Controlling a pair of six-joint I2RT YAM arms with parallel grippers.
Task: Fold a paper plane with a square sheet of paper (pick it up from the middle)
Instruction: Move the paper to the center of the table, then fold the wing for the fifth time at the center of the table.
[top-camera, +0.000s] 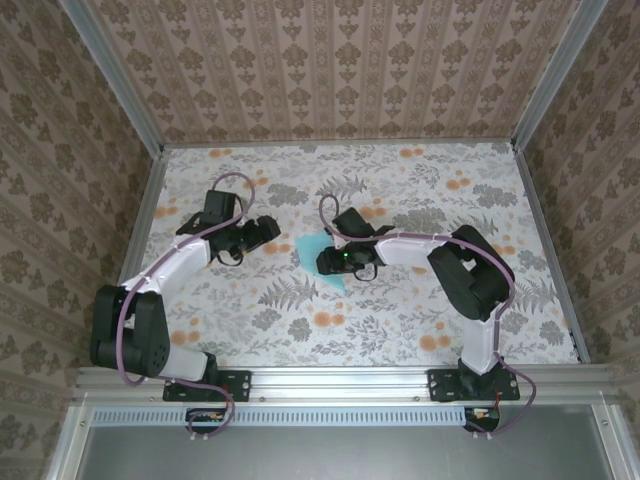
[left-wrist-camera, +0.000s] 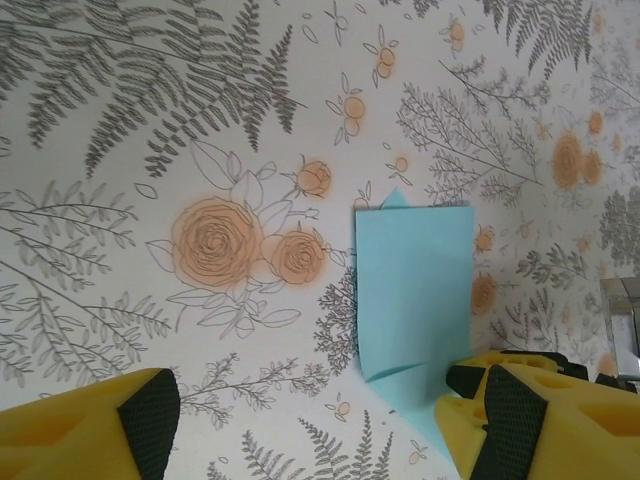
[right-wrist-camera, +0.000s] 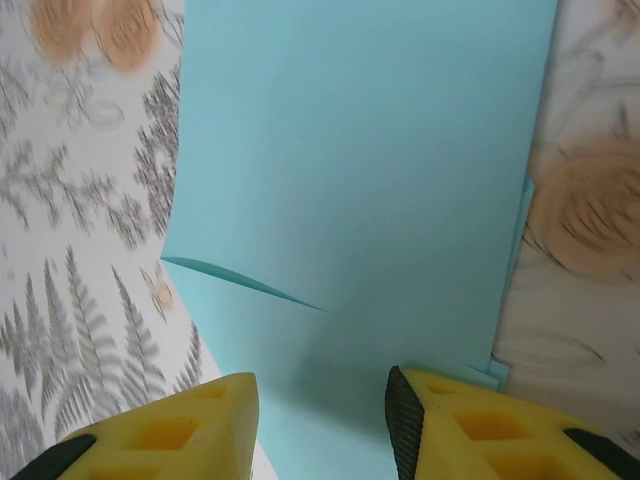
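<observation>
Floral tabletop (top-camera: 420, 330) bears our folded square sheet of paper (top-camera: 316, 248); right gripper (right-wrist-camera: 320, 410) spread above it, left gripper (top-camera: 268, 231) released nearby.

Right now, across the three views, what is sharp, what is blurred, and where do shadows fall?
Top external: even, soft light, no glare, the turquoise paper small but clear. Left wrist: floral tablecloth and paper edges crisp. Right wrist: paper sharp, tablecloth print beside it blurred, faint shadow on the paper at the right gripper.
</observation>
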